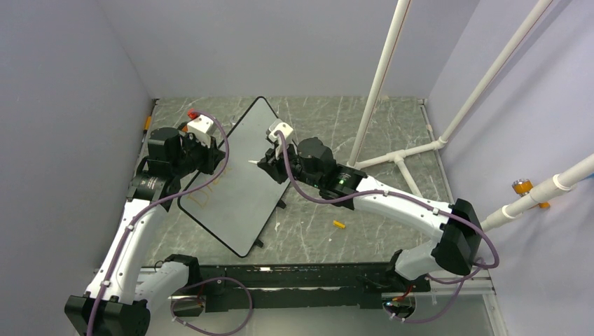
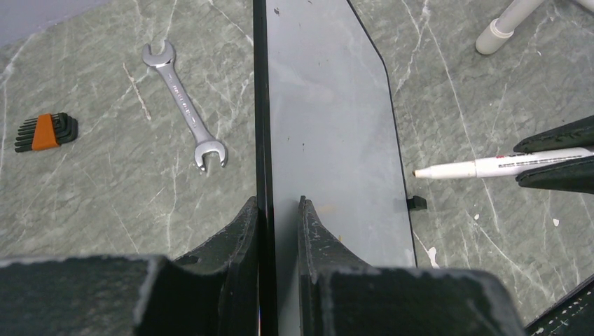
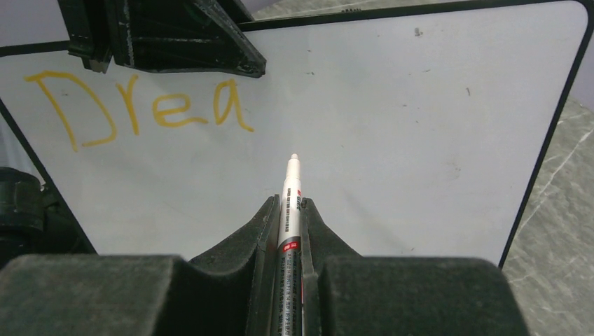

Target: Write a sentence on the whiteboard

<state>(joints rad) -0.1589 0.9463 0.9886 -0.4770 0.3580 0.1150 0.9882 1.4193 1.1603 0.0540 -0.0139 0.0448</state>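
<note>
Flat, smooth white whiteboard (image 1: 242, 182) with rounded corners and thin black rim, standing tilted on a grey-green marbled table (image 1: 378, 231), toward 9 o'clock of its centre. Pinched by the rim at 10 o'clock between the narrowly parted black fingers of the left gripper (image 2: 279, 204). Lettered "Drea" in thin orange-yellow strokes, the sentence (image 3: 140, 112) at 10 o'clock in the right wrist view. Slim white cylindrical marker (image 3: 293, 171) squeezed between the near-closed fingers of the right gripper (image 3: 288, 201), tip toward 9 o'clock; contact with the board unclear. Small orange cylinder (image 1: 339, 225) lying at 4 o'clock of the board. Steel open-ended wrench (image 2: 185, 105) and orange-holdered hex keys (image 2: 45, 131) on the marble beyond the rim.
</note>
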